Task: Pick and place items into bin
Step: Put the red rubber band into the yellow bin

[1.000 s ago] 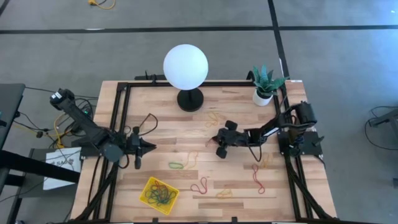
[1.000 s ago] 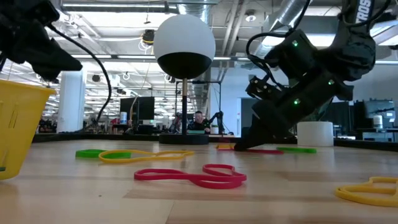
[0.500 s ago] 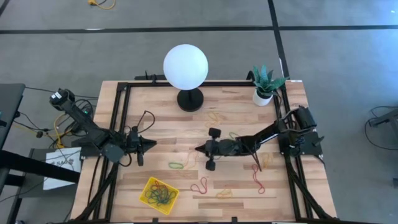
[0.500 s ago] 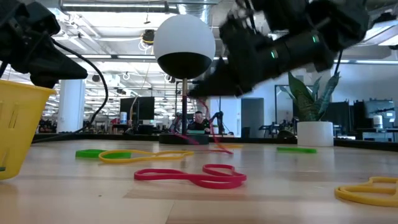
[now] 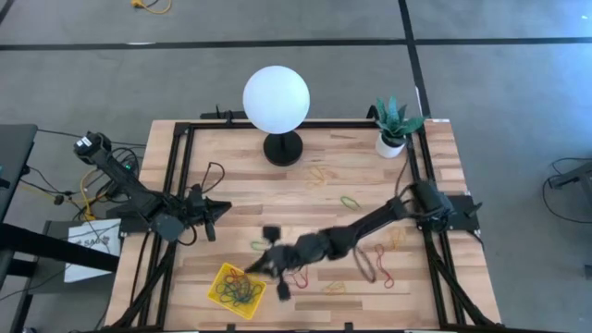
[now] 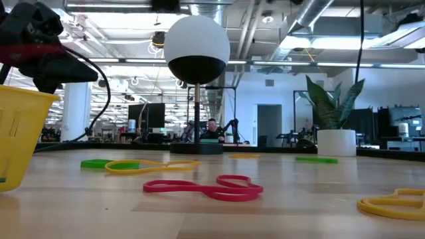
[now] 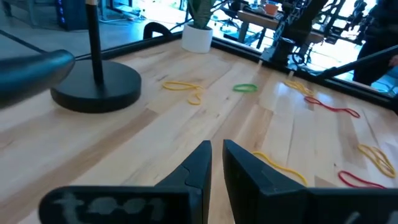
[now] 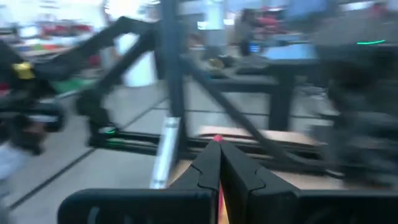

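The right hand (image 5: 248, 270) reaches far across the worktop (image 5: 240, 185) to about 7 o'clock, its tip blurred at the upper right corner of the yellow bin (image 5: 237, 289). Its fingers (image 8: 208, 168) are pressed together, and the right wrist view shows a sliver of red rubber band (image 8: 217, 139) pinched at their tips. The bin sits near the worktop's 7 o'clock edge and already holds a tangle of green, red and dark bands (image 5: 239, 290).

The left hand (image 5: 227, 207) waits at about 9 o'clock on the worktop, pointing toward the centre; its fingers (image 7: 196, 171) stand only slightly apart with nothing between them.

Loose bands lie scattered: a green one (image 5: 263, 246) just above the bin, a red loop (image 5: 298, 277) to the bin's right at 6 o'clock, a yellowish one (image 5: 334, 288) beside that, a long red one (image 5: 383, 265) at about 4 o'clock, a yellow one (image 5: 396, 240) near the right arm's base, a green one (image 5: 350, 201) toward 2 o'clock, and a yellow pair (image 5: 316, 176) by the lamp's foot.

The globe lamp (image 5: 276, 100) stands at 12 o'clock and a potted plant (image 5: 394, 128) at about 1 o'clock.
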`<state>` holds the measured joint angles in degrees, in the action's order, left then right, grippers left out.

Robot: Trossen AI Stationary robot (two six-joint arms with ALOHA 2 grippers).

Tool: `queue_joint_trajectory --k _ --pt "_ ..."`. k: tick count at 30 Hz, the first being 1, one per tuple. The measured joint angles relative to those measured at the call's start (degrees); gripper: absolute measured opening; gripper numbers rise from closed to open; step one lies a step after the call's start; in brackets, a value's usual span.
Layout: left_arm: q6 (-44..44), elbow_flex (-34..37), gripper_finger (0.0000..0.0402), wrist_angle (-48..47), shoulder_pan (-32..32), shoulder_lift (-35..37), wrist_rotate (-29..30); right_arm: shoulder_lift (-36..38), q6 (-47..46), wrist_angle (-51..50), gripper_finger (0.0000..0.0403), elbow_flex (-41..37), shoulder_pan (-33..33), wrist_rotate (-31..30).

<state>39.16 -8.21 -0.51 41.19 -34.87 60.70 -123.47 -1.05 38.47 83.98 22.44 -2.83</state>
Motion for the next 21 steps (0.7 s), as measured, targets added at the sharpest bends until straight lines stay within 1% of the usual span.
queue_joint_trajectory --k 2,4,7,10,15,18,21 --pt "0.4 0.0 0.0028 0.0 0.0 0.0 -0.4 -4.2 0.0 -2.8 0.0000 5.8 1.1 1.4" --pt "0.7 0.0 0.0028 -0.1 0.0 0.0 -0.4 -7.9 0.0 -6.9 0.0000 11.1 2.0 1.1" --pt "0.7 0.0 0.0028 -0.1 0.0 0.0 -0.4 -12.3 0.0 -13.0 0.0000 17.7 2.8 -1.4" --pt "0.7 0.0 0.0028 -0.1 0.0 0.0 -1.1 -15.7 0.0 -17.4 0.0000 22.3 2.8 -4.1" --pt "2.4 0.0 0.0028 -0.1 0.0 0.0 -5.6 -19.1 -0.5 -20.5 0.0000 26.1 2.0 -6.6" --pt "2.7 0.0 0.0028 0.0 0.0 0.0 -8.4 -19.2 -1.5 -21.3 0.0000 26.3 1.5 -8.0" --pt "2.7 0.0 0.0028 0.0 0.0 0.0 -9.4 -19.1 -1.5 -23.1 0.0000 26.3 1.0 -8.8"
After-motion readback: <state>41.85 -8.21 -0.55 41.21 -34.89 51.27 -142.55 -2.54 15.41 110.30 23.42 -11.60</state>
